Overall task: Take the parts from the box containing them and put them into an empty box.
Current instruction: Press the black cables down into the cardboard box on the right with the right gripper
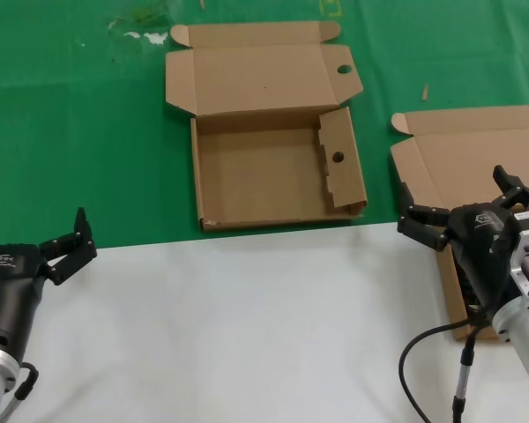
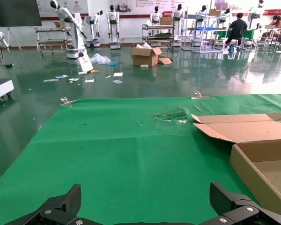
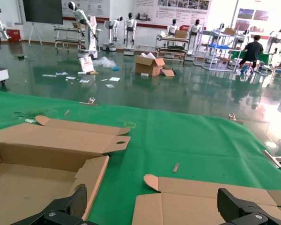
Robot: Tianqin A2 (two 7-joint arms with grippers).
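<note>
The empty box (image 1: 273, 167) with round holes in its lid flap and inner side panel lies open at the middle of the green mat. It also shows in the left wrist view (image 2: 264, 164) and the right wrist view (image 3: 37, 173). The hole-less box (image 1: 467, 150) lies open at the right, and its lid shows in the right wrist view (image 3: 201, 206). My right gripper (image 1: 454, 198) hangs open and empty over that box's front left part and hides its inside. The power cords are hidden. My left gripper (image 1: 76, 245) is open and empty at the far left, by the mat's front edge.
The green mat (image 1: 79, 132) covers the back of the table and a white surface (image 1: 247, 326) the front. A white smear and scraps (image 1: 145, 35) lie on the mat at the back left. My right arm's cable (image 1: 423, 352) loops over the white surface.
</note>
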